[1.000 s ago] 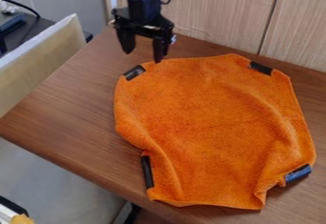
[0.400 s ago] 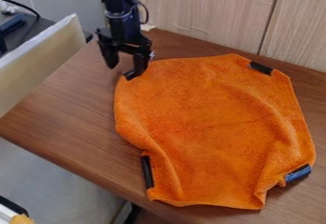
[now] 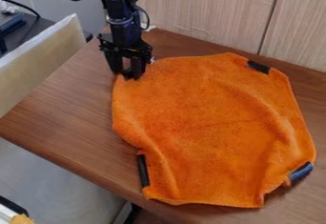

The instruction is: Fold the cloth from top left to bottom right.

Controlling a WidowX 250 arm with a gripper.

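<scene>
A brown wood-grain bench [image 3: 70, 104] is backed by a pale panelled wall [image 3: 204, 13]. Much of the bench is covered by an orange cloth [image 3: 204, 123], slightly rumpled. At the view's left, a cream-coloured board [image 3: 39, 58] is seen. The cloth's top-left corner is pinched by the black claw [image 3: 126, 74]. Two other corners are marked by black strips [image 3: 143, 170], the lower-right one by a blue strip [image 3: 301, 171].

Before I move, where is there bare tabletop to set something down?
Widest: the wooden table between the orange cloth and the pale panel. A narrower strip runs between the cloth and the wall. Crowded: the cloth's corner at the claw.
</scene>
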